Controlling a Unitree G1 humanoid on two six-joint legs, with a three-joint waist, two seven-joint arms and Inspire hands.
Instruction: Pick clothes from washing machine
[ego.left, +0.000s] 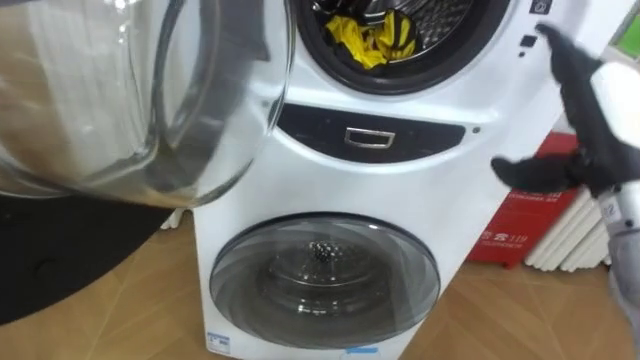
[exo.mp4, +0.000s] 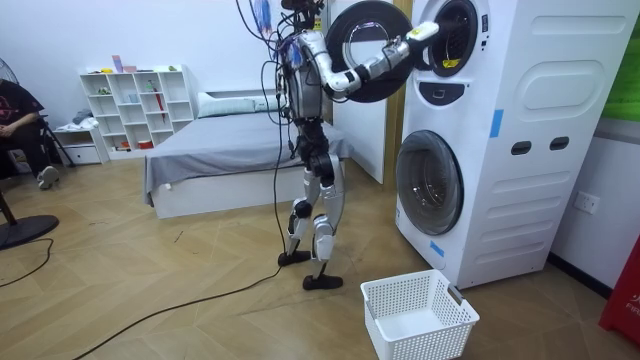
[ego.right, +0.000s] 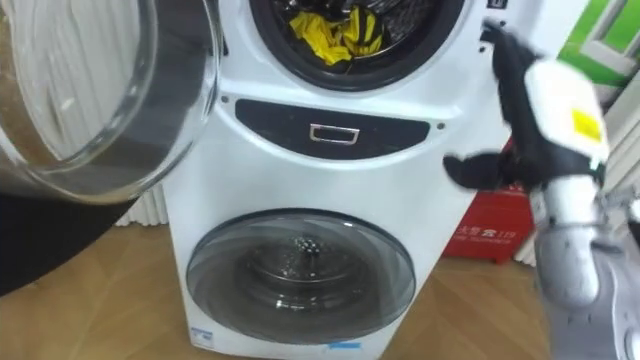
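Note:
Yellow clothes (ego.left: 372, 38) (ego.right: 330, 30) lie bunched in the upper drum of a white stacked washing machine (ego.left: 390, 180). Its round glass door (ego.left: 120, 100) (exo.mp4: 365, 50) is swung open to my left. My right hand (ego.left: 600, 110) (ego.right: 545, 120) hovers open in front of the machine's right edge, to the right of and slightly below the drum opening. Its fingers point up, the thumb points left, and it holds nothing. In the room view I stand upright facing the machine, with the right arm raised and the right hand (exo.mp4: 420, 32) near the upper drum.
The lower drum's door (ego.left: 325, 275) is closed. A red box (ego.left: 530, 215) and a white curtain (ego.left: 575, 240) stand right of the machine. A white laundry basket (exo.mp4: 418, 315) sits on the floor beside it. A bed (exo.mp4: 230, 150) is behind me, and a person (exo.mp4: 15, 120) sits far off.

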